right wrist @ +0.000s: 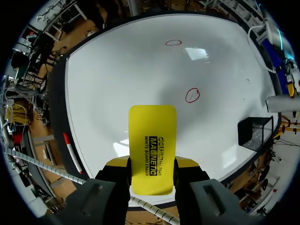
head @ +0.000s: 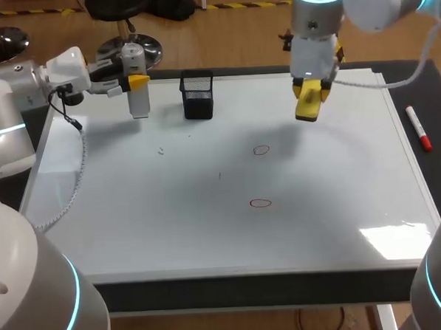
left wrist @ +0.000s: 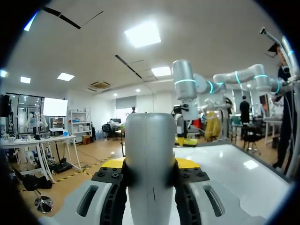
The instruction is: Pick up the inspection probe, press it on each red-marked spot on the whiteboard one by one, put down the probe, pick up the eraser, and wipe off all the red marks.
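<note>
The job looks to be somewhere in the middle, with the wiping yet to begin. The left gripper [left wrist: 150, 164] has its fingers clamped on the probe [head: 136, 84], which it holds upright at the far left corner of the whiteboard [head: 134, 214], just beside the black mesh basket [head: 197, 96]. Whether the probe's lower end touches the board I cannot tell. So the probe has been picked up but not put down, and nothing here shows whether it has pressed either spot. The right gripper [right wrist: 152, 164] is closed on the yellow eraser [right wrist: 152, 147] and hangs above the far right part of the board, clear of the surface as far as I can judge. Both marks are unwiped — the farther red mark [head: 260, 149] and the nearer red mark [head: 260, 203], each a thin ring near the middle of the board. What remains, I judge, is setting the probe down and wiping both rings. A marker pen [head: 418, 129] lies beyond the board's right edge.
</note>
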Controlling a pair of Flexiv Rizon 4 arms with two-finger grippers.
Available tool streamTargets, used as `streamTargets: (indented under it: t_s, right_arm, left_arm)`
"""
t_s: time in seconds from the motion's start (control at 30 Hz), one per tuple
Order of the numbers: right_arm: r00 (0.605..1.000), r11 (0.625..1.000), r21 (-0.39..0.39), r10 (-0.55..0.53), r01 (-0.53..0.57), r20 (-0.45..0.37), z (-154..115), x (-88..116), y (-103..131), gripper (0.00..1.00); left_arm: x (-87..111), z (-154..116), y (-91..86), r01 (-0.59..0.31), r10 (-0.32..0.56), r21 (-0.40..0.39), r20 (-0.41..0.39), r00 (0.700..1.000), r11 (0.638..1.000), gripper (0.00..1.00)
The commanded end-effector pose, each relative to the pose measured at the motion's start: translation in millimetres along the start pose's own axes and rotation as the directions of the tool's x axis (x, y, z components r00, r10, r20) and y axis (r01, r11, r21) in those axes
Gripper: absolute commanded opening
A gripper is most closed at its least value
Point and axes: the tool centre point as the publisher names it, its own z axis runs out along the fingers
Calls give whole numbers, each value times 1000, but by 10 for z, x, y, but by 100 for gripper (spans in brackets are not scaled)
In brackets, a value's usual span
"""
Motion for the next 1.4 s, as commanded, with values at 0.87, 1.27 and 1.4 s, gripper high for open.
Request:
streamTargets:
  t_s: [0.87,1.27,1.4]
  right_arm:
    - [972,978,29,-208,206,106,-59,-873,795,0]
    - [944,952,-14,-300,305,136,119,-1078,923,0]
    - [940,947,-29,-313,320,136,180,-1119,960,0]
  left_arm:
    - [7,8,-6,-2,2,1,4,1000,1000,0]
    - [7,8,-6,-2,2,1,4,1000,1000,0]
    - [7,8,-6,-2,2,1,4,1000,1000,0]
